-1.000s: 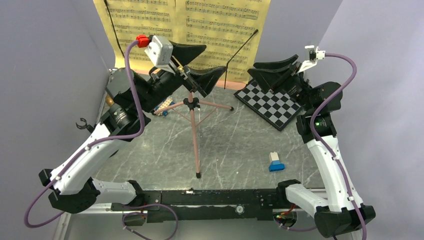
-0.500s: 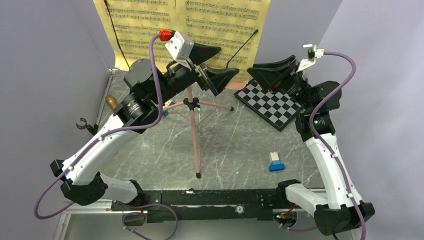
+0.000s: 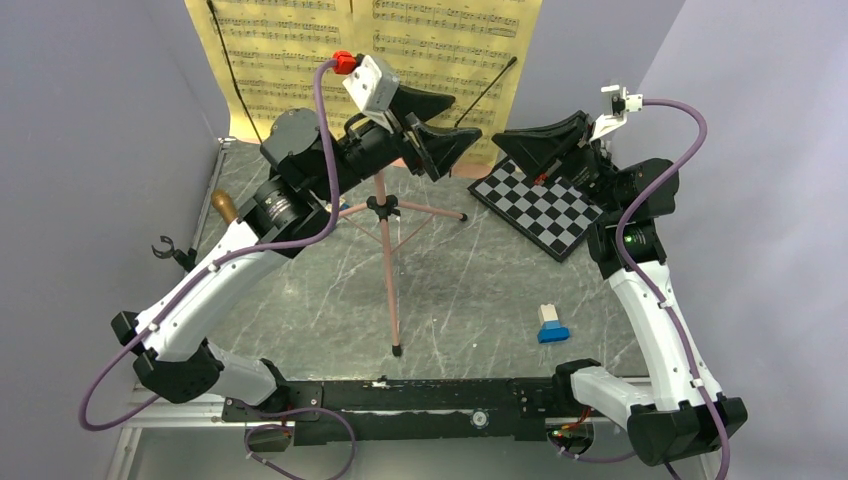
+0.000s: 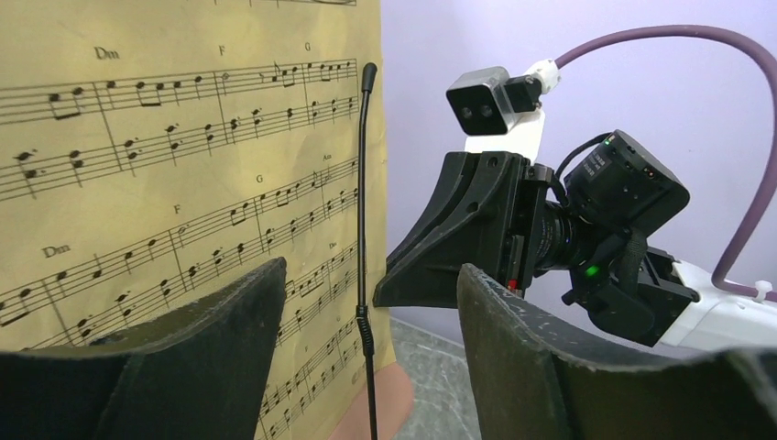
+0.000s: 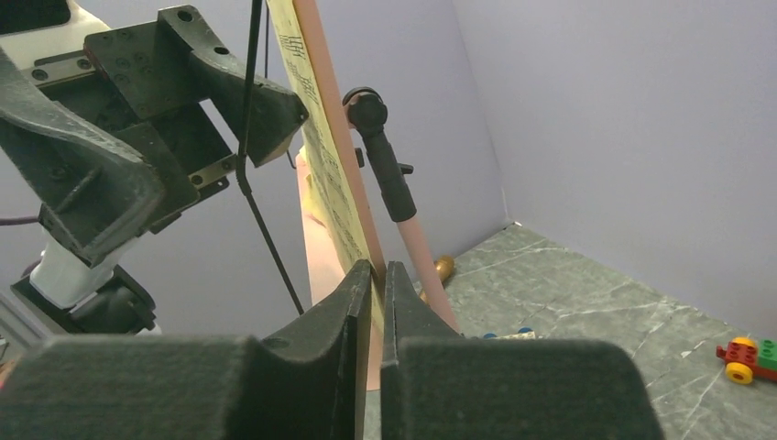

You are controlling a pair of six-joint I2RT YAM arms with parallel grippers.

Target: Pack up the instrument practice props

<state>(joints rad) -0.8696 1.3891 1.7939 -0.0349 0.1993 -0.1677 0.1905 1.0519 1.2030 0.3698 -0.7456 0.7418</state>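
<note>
From above — swung the left gripper [image 3: 440, 125] in beside the yellow sheet-music pages [image 3: 440, 45], propped on the pink tripod music stand [image 3: 390, 270]. At the left wrist: gaping, holding nothing. At the right wrist — narrowed the right gripper [image 5: 377, 270] onto the pages' edge; release likely next.

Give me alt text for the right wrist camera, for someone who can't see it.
The right gripper pinches the edge of the yellow sheet-music pages on the pink music stand. The left gripper hovers open at upper left; a toy brick car sits lower right.
</note>
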